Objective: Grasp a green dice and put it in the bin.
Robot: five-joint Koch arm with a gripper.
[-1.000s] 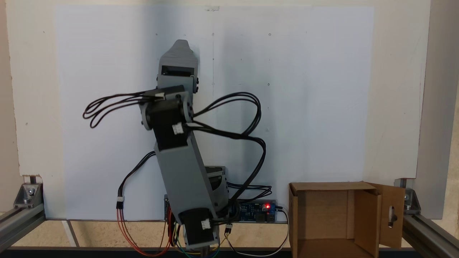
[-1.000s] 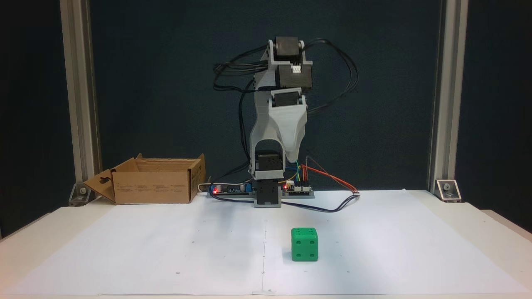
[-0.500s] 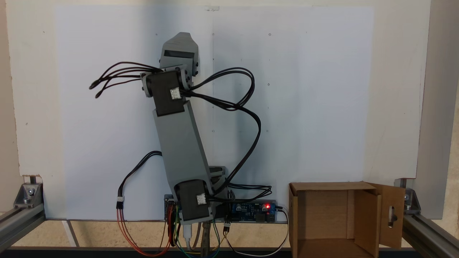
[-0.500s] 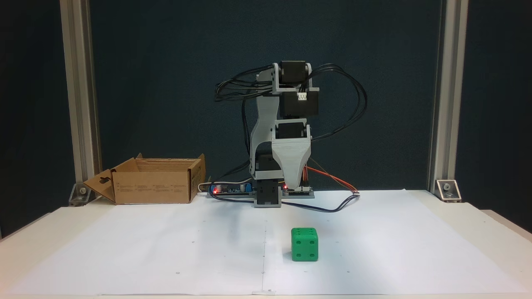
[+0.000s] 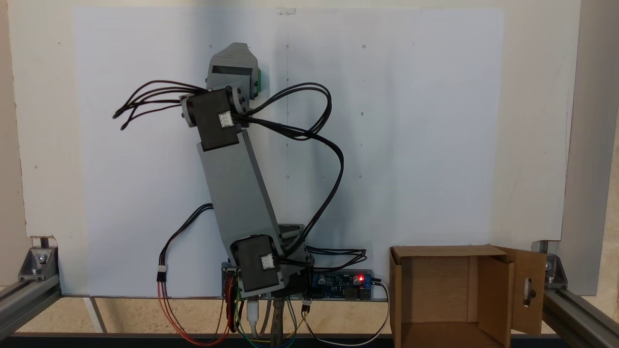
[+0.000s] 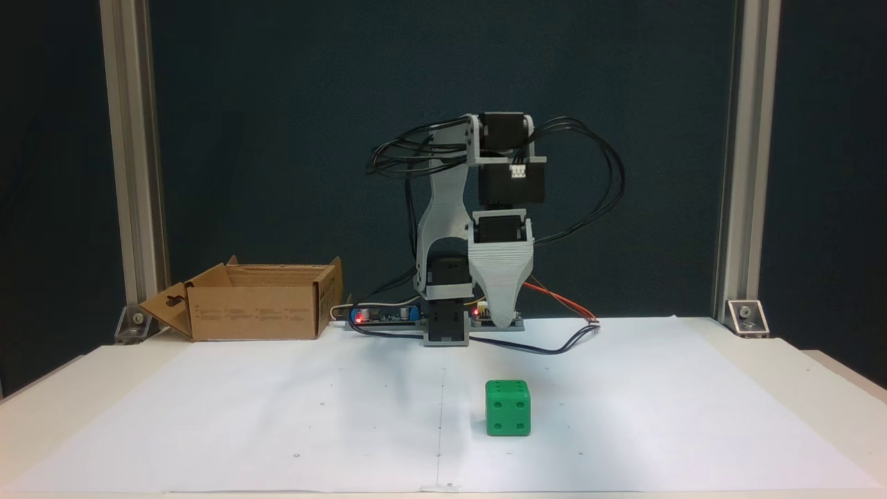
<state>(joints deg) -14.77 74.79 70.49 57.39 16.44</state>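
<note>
The green dice (image 6: 508,407) sits on the white paper near the table's front, right of the centre line. In a fixed view from above, only a green sliver of the dice (image 5: 259,79) shows beside the gripper body. My gripper (image 6: 504,320) points downward, hanging above and behind the dice without touching it. Its jaws lie one behind the other, so only one grey wedge shows. From above, the gripper (image 5: 235,50) is at the far end of the arm. The bin (image 6: 256,301) is an open cardboard box at the back left, and appears from above as the bin (image 5: 435,295) at lower right.
A controller board (image 6: 378,315) with a red light lies beside the arm's base, with looping black cables (image 6: 596,180) around the arm. Aluminium posts (image 6: 734,159) stand at both back corners. The white paper sheet (image 6: 277,430) covers the table.
The arm has folded forward and down. In the front view the gripper has dropped and shifted right toward the dice. From above it moved left, uncovering a green edge of the dice.
</note>
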